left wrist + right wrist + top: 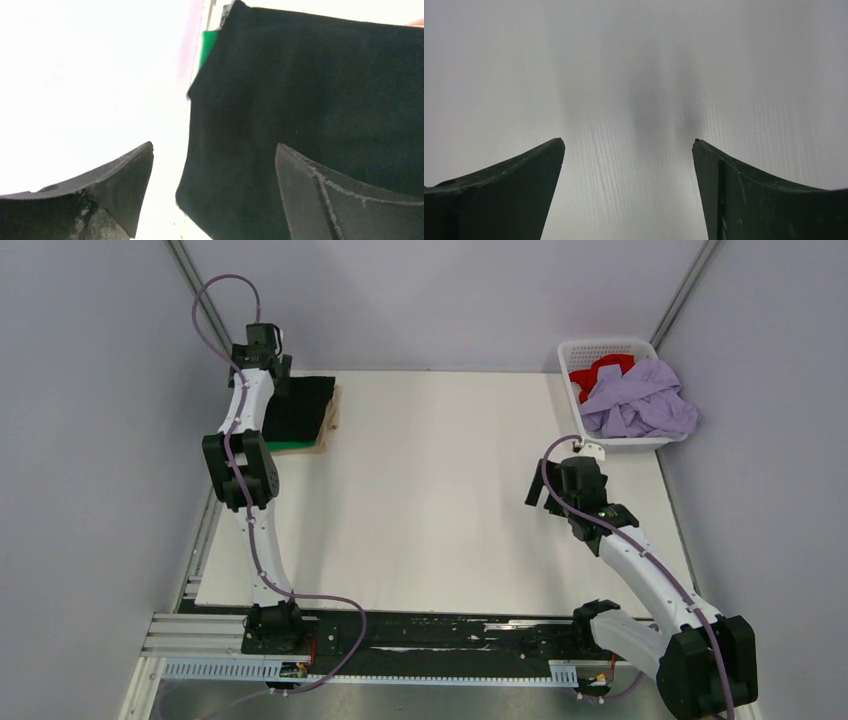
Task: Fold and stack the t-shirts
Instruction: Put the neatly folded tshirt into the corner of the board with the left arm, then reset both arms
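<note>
The left gripper [214, 145] is hovering over the table's [430, 500] far left corner with its fingers spread wide, pinching nothing. One finger is hanging above the black tee [300, 408] and the other above bare tabletop beside it. The black tee is lying folded on top of a stack, with the green tee [292, 446] peeking out along its near edge and the tan tee [331, 416] showing as a strip on its right side. In the left wrist view the green cloth is showing only as a small patch at the black tee's far corner. The right gripper [628, 140] is hanging over the right side of the table, its fingers likewise spread and pinching nothing. The red tee [605, 368] and the lilac tee [640, 400] are sitting crumpled in the basket [605, 343] at the far right corner, the lilac one spilling over its rim.
</note>
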Controlling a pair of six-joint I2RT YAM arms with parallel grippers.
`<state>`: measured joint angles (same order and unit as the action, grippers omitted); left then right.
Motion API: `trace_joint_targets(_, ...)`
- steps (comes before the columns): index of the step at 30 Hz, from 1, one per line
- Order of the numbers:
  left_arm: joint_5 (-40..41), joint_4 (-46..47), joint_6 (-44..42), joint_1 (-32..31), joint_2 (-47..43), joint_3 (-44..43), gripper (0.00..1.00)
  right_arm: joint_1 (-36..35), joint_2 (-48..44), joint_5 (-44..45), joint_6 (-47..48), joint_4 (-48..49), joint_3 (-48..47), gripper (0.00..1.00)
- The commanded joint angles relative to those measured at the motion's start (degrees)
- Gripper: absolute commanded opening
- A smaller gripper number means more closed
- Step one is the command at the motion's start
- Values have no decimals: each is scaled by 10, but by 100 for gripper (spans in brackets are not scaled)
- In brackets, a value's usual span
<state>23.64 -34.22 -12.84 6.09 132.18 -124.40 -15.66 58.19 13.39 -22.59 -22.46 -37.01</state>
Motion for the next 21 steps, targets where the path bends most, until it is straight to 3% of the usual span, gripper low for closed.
trace_joint_targets(1,14,-5,50,11,-14,-51,99,3,-5,31,-16,-3,-25,100)
trace_joint_targets(5,-22,-23,115,12,-48,-55,100,3,-24,37,-32,-2,-22,100)
trace_joint_targets(11,-153,10,258,10,-160,45,100,5,-44,38,-54,-1,-12,100)
trace_joint_targets(14,-210,69,332,9,-269,190,100,16,-55,27,-66,-1,-9,100)
trace_joint_targets(16,-237,165,362,6,-351,312,100,28,-71,12,-69,3,-3,100)
trace_joint_targets(21,-269,232,418,-10,-563,574,100,63,-119,-33,-85,4,16,100)
